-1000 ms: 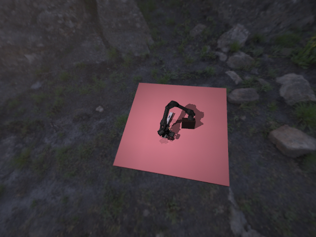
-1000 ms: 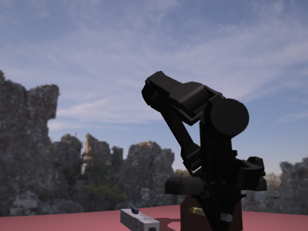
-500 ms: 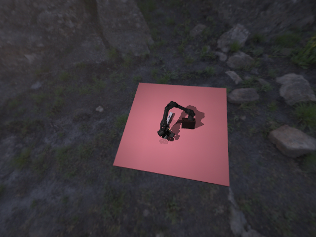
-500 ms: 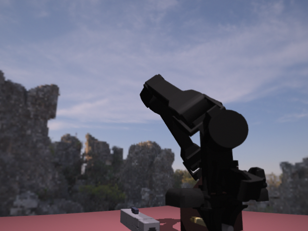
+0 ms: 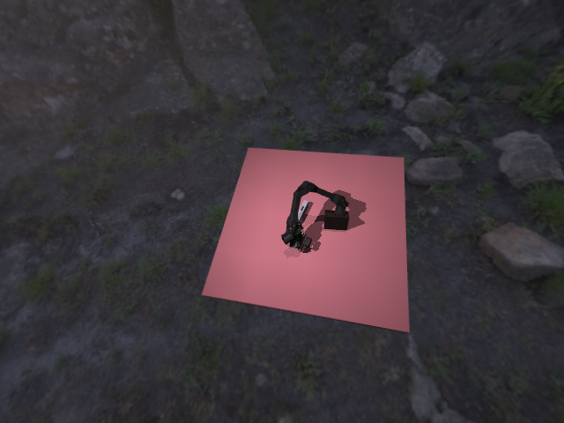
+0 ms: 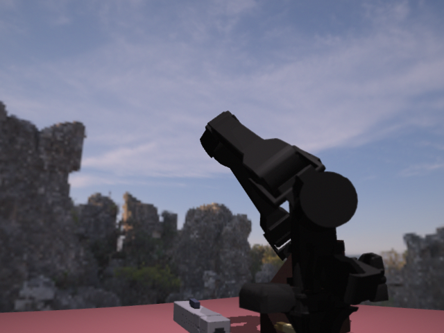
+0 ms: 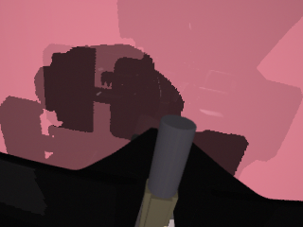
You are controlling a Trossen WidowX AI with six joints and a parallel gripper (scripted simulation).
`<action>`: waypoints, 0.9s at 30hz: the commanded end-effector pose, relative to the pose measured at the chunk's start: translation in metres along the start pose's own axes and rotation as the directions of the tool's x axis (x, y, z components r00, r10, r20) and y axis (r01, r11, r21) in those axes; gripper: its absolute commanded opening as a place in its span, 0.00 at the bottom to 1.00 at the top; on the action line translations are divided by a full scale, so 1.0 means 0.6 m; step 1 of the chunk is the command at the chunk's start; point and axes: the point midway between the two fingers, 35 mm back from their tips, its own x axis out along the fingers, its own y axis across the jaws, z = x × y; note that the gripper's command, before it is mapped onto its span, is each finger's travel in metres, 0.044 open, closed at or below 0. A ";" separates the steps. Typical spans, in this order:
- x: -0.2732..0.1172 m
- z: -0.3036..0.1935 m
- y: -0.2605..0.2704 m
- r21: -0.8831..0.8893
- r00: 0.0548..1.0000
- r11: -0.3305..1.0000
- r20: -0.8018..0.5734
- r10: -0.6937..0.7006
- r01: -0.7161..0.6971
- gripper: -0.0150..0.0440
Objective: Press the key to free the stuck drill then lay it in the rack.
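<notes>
Beside my gripper (image 5: pixel 297 243) (image 6: pixel 320 325) (image 7: pixel 165 136), the pale block (image 5: pixel 305 204) (image 6: pixel 188 318) stands apart, dark key (image 5: pixel 302 208) (image 6: pixel 194 303) on top; I judge pressing and pulling done, racking left. The drill (image 6: pixel 284 327) (image 7: pixel 172 156) sits clenched between my fingers, its grey end beyond them. I can't make out the rack.

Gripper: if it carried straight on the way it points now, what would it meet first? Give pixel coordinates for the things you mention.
Most likely the pink surface (image 5: pixel 273 282) (image 6: pixel 71 322) (image 7: pixel 28 28) below, perhaps touched first by the drill (image 6: pixel 284 327) (image 7: pixel 172 156) in its jaws; the remaining gap is unclear.
</notes>
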 end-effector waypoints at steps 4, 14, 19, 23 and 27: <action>0.016 -0.001 0.001 -0.007 1.000 1.000 -0.006 -0.002 0.001 0.25; 0.032 -0.002 0.001 -0.007 1.000 1.000 -0.006 -0.002 0.002 0.25; 0.039 -0.003 0.002 -0.007 1.000 1.000 -0.007 -0.002 0.002 0.25; 0.040 -0.003 0.003 -0.007 1.000 1.000 -0.007 -0.002 0.002 0.25; 0.041 -0.004 0.004 -0.007 1.000 1.000 -0.007 -0.002 0.002 0.25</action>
